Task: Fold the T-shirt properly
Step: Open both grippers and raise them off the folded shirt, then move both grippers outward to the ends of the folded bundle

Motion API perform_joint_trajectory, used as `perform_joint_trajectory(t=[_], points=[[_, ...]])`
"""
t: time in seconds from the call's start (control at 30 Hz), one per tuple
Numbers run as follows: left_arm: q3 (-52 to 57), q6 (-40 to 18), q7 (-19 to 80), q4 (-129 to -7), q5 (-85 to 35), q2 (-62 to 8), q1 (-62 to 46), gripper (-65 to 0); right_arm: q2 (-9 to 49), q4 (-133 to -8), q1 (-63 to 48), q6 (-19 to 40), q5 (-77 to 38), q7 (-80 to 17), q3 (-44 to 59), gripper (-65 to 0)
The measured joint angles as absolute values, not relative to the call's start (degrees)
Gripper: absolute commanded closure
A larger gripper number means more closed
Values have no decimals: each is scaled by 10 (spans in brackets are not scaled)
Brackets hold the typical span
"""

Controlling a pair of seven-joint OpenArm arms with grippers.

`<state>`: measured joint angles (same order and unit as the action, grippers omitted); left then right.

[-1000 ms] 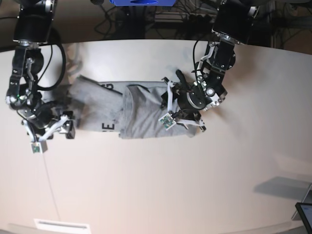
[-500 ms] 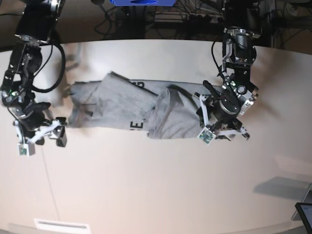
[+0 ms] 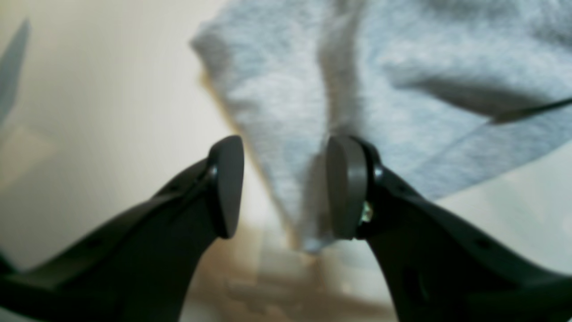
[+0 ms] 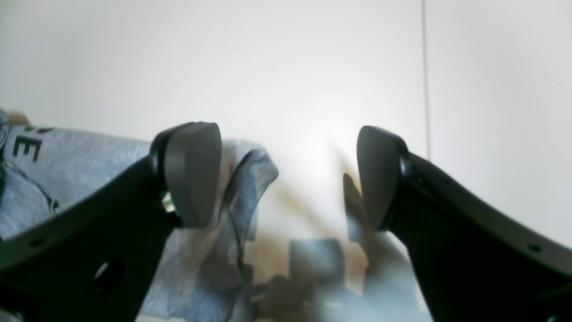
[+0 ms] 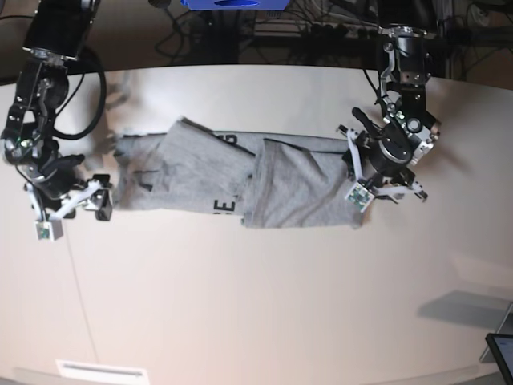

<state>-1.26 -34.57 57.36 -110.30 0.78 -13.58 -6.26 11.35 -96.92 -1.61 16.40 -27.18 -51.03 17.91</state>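
Observation:
The heather-grey T-shirt (image 5: 240, 180) lies crumpled in a long band across the table, black letters showing near its middle. My left gripper (image 5: 393, 188) hovers at the shirt's right end. In the left wrist view this gripper (image 3: 286, 179) is open, and a corner of the shirt (image 3: 308, 134) sits between the fingers close to the right pad, with bare table by the left pad. My right gripper (image 5: 76, 204) stands just off the shirt's left end. It is wide open (image 4: 286, 179) with nothing between its fingers; a sleeve of the shirt (image 4: 241, 174) lies behind its left finger.
The white table (image 5: 256, 305) has a thin seam line (image 5: 80, 297) at the left. A white label (image 5: 100, 371) lies at the front left edge and a tablet corner (image 5: 501, 353) at the front right. Cables and dark gear line the back edge.
My left arm has swung to the right and the shirt's right end has stretched out with it. The right arm has drifted left and slightly up, away from the shirt.

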Motion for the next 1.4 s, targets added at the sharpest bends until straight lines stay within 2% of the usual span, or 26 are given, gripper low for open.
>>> perform_joint_trajectory(t=[0.13,0.23,0.43,0.57,0.63,0.73,0.93,1.1,1.2,1.3,1.4], points=[[70,-345,575,-1119,11,-149,-57,-294,117,-1004,-50,159,-263,-512,151,-456],[72,-376,576,-1117,15,-164,-57,-294,109,-1043,-56,168,-275,-513,116,-456],[71,-390,572,-1117,14,-141,-60,-294,101,-1062,-59,164,-268,-513,58,-456],[76,-389,566,-1094,106,-180,-54,-287,96,-1062,-70,166,-275,-511,11,-456],[77,-389,558,-1084,123,-192,-57,-210,96,-1062,-71,166,-275,-511,6,-456],[76,-390,520,-1082,137,-206,-59,0,96,-1062,-70,164,-274,-509,13,-456],[156,-389,517,-1050,219,-210,-59,0,95,-1063,-74,166,-275,-509,47,-456],[153,-388,511,-939,313,-204,-60,0,97,-1062,-90,164,-270,-510,86,-456],[154,-389,474,-905,324,-204,-62,0,97,-1063,-91,164,-272,-510,87,-456],[154,-347,448,-876,324,-199,-55,0,97,-1063,-92,164,-272,-509,87,-456],[153,-345,420,-861,324,-191,-58,0,96,-1063,-104,164,-272,-510,90,-456]])
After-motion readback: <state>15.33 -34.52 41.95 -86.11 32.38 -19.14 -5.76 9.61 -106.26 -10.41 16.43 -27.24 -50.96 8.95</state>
